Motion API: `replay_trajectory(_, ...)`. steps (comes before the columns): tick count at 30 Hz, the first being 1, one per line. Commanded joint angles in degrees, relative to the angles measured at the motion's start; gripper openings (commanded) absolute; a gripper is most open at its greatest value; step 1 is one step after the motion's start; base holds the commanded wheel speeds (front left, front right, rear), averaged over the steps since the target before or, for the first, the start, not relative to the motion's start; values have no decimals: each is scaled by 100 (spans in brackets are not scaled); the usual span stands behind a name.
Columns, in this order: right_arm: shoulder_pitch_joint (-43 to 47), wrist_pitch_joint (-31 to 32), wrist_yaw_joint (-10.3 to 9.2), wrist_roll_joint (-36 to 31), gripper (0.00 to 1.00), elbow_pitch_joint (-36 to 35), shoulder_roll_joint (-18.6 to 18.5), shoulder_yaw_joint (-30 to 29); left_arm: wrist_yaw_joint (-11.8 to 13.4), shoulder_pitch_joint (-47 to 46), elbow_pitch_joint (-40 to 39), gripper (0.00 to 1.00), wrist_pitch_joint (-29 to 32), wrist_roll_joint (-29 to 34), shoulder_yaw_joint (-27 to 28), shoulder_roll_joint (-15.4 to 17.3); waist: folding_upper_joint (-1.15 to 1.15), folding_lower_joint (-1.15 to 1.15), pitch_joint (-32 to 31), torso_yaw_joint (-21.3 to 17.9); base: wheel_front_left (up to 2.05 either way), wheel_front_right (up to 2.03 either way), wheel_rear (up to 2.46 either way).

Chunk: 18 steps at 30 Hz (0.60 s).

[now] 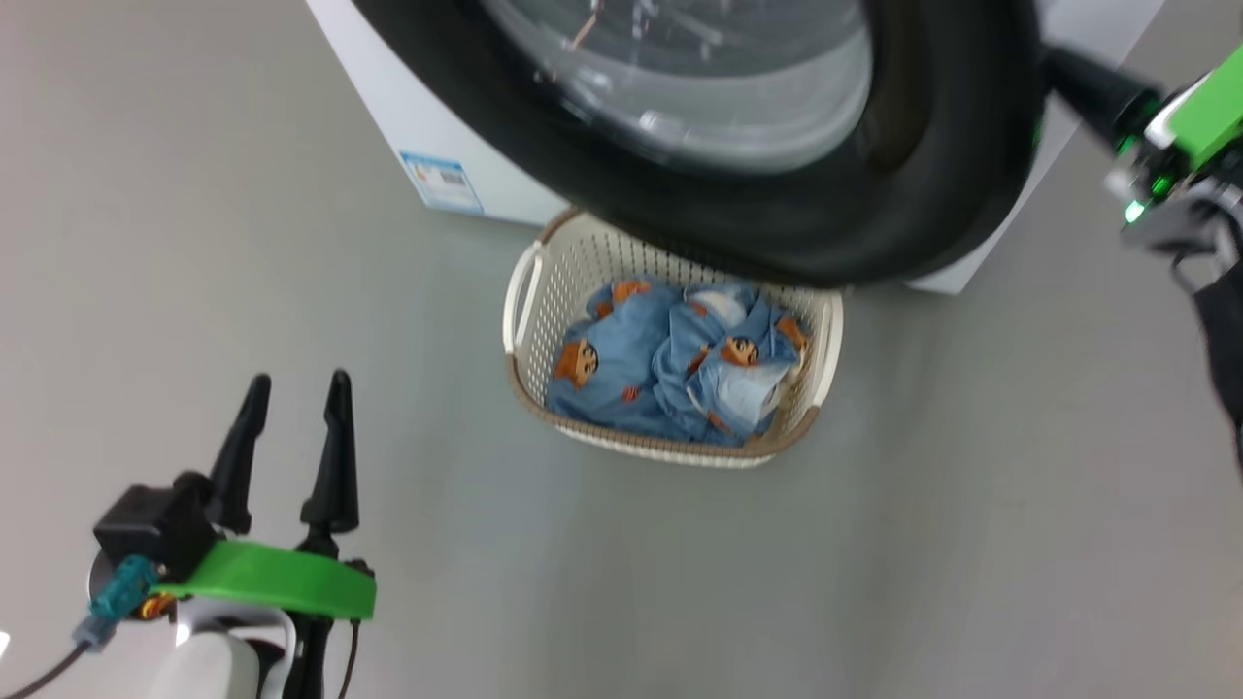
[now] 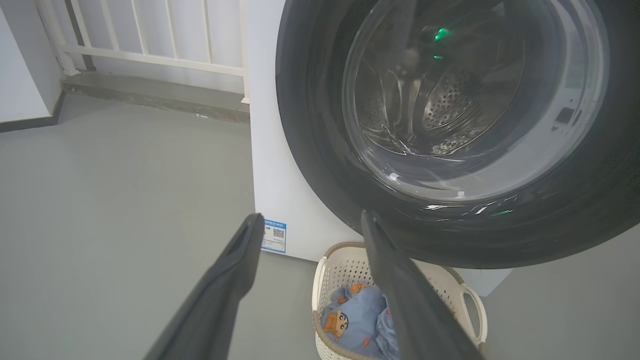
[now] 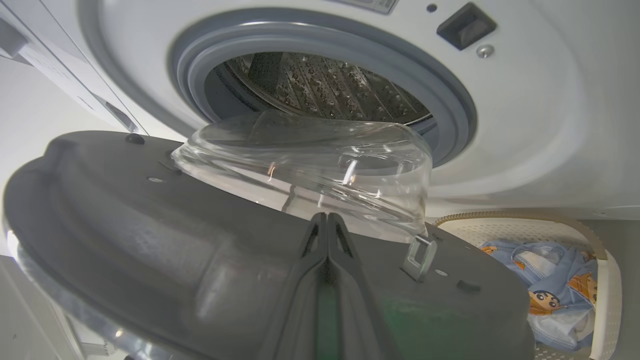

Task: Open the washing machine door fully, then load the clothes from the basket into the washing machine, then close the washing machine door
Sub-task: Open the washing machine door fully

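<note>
Right end effector (image 3: 327, 218) pinched together, washing machine door (image 3: 125, 225) just ahead, left end effector (image 1: 297, 383) apart

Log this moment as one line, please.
door partly open | right pincer shut, at door's inner face | left pincer open, empty | clothes in basket

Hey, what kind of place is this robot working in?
Most likely a home laundry corner, perhaps on a balcony. A white front-loading washing machine stands with its door swung open, a basket of clothes sits on the grey floor before it, and a white railing runs behind.
</note>
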Motion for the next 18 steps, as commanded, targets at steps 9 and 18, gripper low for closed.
replay_trajectory(9,975,442,19,456,0,-568,318,195,-9,364,64,100,-36,147,195,154,0,0,-893,20,0,0,0)
replay_trajectory(18,1874,633,19,740,0,-1008,428,158,-9,623,199,100,-36,178,155,177,0,0,-1297,294,0,0,0)
